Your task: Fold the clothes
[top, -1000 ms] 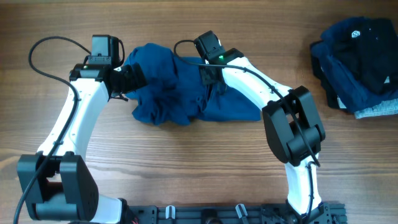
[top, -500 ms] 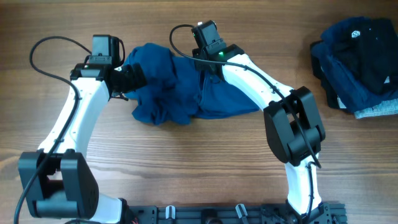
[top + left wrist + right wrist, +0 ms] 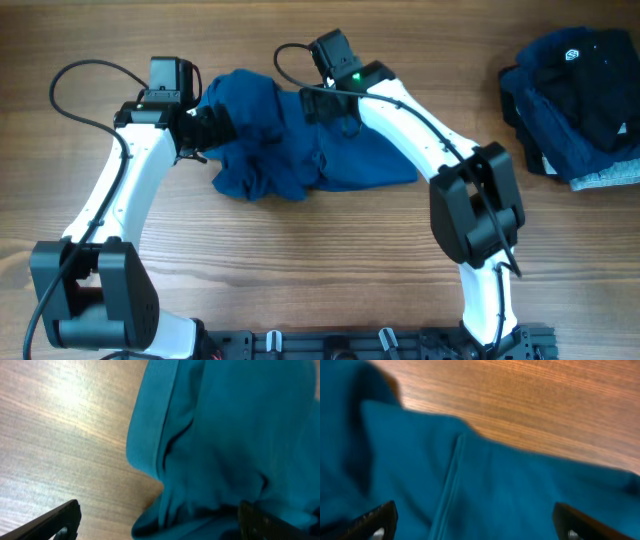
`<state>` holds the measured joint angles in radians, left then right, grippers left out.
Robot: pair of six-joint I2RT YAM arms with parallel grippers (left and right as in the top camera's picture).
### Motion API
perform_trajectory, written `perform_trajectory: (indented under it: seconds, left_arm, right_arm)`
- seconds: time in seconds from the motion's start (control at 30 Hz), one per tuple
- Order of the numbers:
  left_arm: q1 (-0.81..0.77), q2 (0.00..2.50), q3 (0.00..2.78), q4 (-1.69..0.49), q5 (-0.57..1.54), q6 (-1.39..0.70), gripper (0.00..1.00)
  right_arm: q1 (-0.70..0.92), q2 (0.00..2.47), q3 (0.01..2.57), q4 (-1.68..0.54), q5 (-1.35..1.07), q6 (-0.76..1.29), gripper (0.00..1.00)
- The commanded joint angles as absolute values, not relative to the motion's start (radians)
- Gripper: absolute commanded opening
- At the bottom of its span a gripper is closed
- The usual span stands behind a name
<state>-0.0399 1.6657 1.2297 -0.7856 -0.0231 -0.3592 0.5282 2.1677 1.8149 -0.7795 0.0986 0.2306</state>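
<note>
- Crumpled medium-blue soft fabric shirt (image 3: 300, 150), bunched on wooden desk (image 3: 300, 260).
- Left pincer (image 3: 157, 522) released at shirt's left edge; right pincer (image 3: 475, 520) released over shirt's far edge.
- Risk: pinching several bunched layers, folding crooked.

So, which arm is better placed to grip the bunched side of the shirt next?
Left, probably. The left gripper, open, sits at the crumpled left end of the shirt, fabric below its fingers. The right gripper, also open, hangs over the flatter top edge.
</note>
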Motion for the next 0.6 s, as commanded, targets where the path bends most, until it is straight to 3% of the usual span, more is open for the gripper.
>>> perform_trajectory:
  seconds: [0.0, 0.37, 0.57]
  left_arm:
    - [-0.003, 1.678, 1.244, -0.797, 0.005, -0.339, 1.00]
    - [0.200, 1.810, 1.244, -0.698, 0.292, -0.143, 0.99]
    - [0.229, 1.926, 1.244, -0.625, 0.400, -0.066, 0.98]
  right_arm:
    - [0.520, 2.057, 1.893, -0.887, 0.053, 0.221, 1.00]
    - [0.363, 2.020, 1.893, -1.066, -0.139, 0.198, 1.00]
    - [0.313, 2.015, 1.893, -1.094, -0.166, 0.178, 0.99]
